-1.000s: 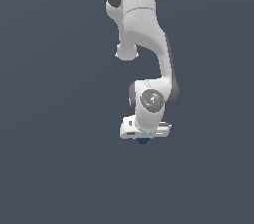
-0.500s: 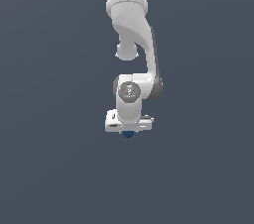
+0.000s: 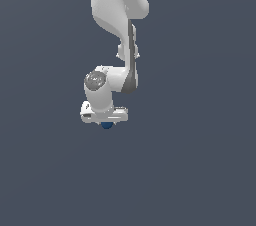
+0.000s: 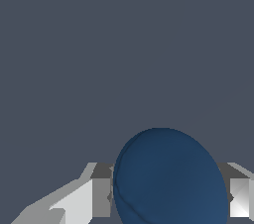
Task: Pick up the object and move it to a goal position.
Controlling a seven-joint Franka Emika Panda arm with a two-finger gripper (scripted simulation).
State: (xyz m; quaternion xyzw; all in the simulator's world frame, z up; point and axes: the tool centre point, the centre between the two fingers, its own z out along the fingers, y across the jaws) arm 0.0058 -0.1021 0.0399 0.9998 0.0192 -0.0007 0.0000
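A: Where's the ball?

B: I see it tucked under the gripper, only its lower half peeking out below the white body.

A: Held?

B: Yes. On my wrist feed the ball sits between the fingers, one pressed to each side, jaws narrowed onto it.

A: Surroundings?

B: Plain dark grey all round; I can't tell whether the ball touches any surface.

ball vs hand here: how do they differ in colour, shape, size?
Colour: the small dark blue ball is a deep plain blue, while the white robot hand is white with grey fingers.
Shape: the ball is round and smooth; the hand is blocky and angular.
Size: in the exterior view the ball is much narrower than the hand.
Shared: the ball sits between the hand's fingers.
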